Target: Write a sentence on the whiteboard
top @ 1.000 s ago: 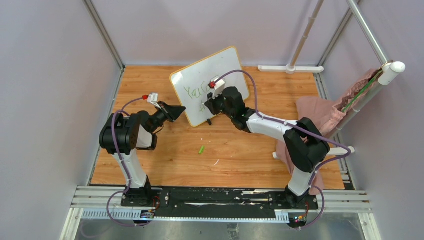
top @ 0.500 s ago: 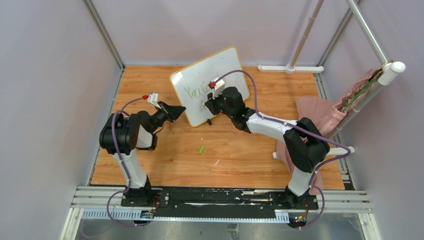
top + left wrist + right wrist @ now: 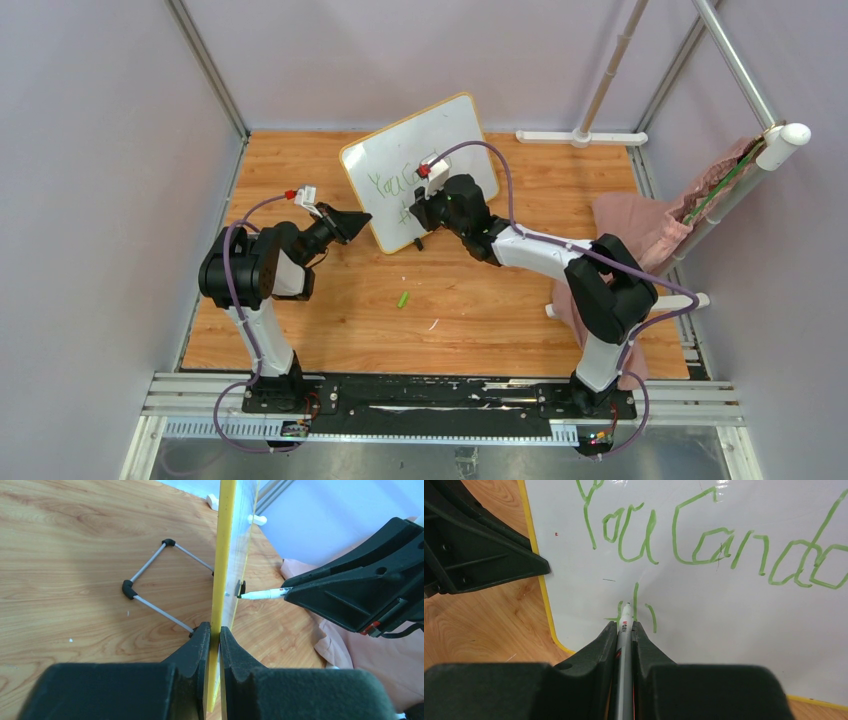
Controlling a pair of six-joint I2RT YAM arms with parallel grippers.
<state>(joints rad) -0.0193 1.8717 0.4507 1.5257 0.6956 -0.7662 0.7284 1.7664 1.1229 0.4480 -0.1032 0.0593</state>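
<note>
The whiteboard (image 3: 420, 150) stands tilted at the back of the wooden floor; its yellow rim (image 3: 222, 565) runs edge-on up the left wrist view. My left gripper (image 3: 214, 632) is shut on the board's left edge. My right gripper (image 3: 625, 625) is shut on a grey marker (image 3: 624, 630) whose tip touches the board's face (image 3: 724, 610). The sentence (image 3: 704, 545) reads "You Can do" in green on the upper line, with the strokes of a "th" (image 3: 636, 605) begun below it. The marker (image 3: 262, 593) also shows in the left wrist view.
A green marker cap (image 3: 402, 299) lies on the floor in front of the board. A pink cloth (image 3: 640, 235) hangs at the right by a white pole (image 3: 745, 175). The board's wire stand (image 3: 150, 587) sits behind it.
The right gripper with the marker has stayed in place on the board. The left arm and the board have not moved.
</note>
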